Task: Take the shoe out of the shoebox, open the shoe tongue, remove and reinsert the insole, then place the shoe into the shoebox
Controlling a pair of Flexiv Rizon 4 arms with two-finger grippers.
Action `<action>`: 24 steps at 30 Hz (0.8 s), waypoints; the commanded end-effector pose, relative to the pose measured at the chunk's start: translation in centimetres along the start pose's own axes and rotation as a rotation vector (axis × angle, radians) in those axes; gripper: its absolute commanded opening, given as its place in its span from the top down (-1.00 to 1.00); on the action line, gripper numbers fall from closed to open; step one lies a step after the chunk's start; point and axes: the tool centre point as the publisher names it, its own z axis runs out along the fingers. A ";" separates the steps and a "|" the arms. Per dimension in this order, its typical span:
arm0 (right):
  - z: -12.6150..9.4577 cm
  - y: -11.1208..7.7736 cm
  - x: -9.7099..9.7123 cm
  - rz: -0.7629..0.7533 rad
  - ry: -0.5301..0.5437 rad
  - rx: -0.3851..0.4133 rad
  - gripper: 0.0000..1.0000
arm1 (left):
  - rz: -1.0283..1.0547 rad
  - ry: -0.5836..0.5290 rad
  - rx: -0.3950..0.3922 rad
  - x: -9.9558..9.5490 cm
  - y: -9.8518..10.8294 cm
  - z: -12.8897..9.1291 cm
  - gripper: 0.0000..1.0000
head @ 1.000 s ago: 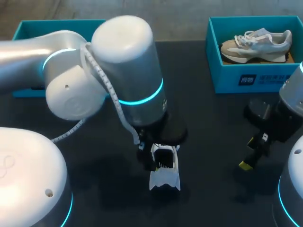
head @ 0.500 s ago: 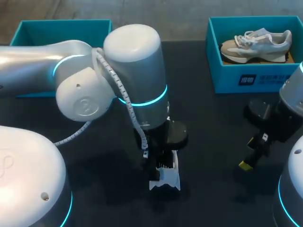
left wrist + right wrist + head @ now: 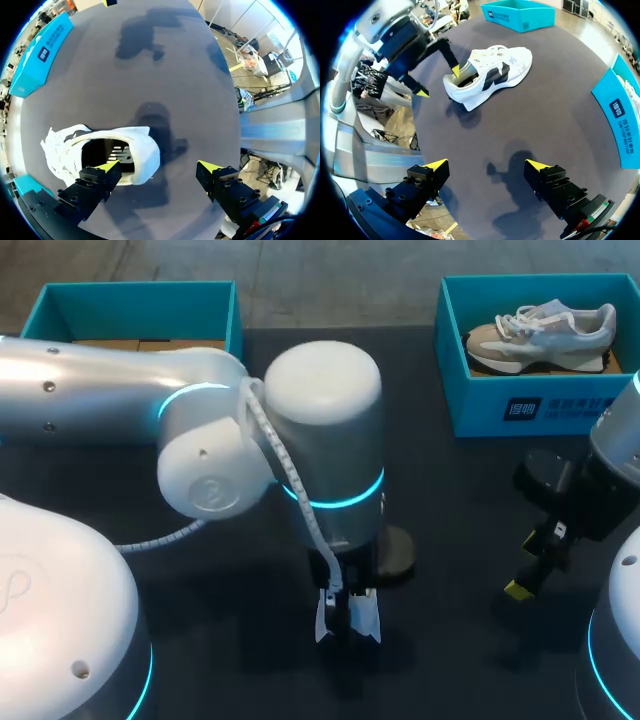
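Shoe (image 3: pixel 142 150) looks light, soft; I'd pinch its firmer heel collar. Left gripper (image 3: pixel 159 167) and right gripper (image 3: pixel 487 165) both gape empty.

Bright, even overhead light; soft shadows lie on the dark table (image 3: pixel 455 540) under the left arm (image 3: pixel 320 410), whose white casing shows glare.
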 end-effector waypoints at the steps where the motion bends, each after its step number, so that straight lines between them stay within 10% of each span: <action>1: 0.1 -0.1 0.1 -0.001 -0.002 -0.001 -1.00 | -0.009 -0.001 -0.011 -0.1 -0.9 1.3 -1.00; 24: 0.1 -0.1 0.1 -0.001 -0.002 -0.001 -1.00 | -0.088 -0.016 -0.023 -0.8 -0.9 5.5 -1.00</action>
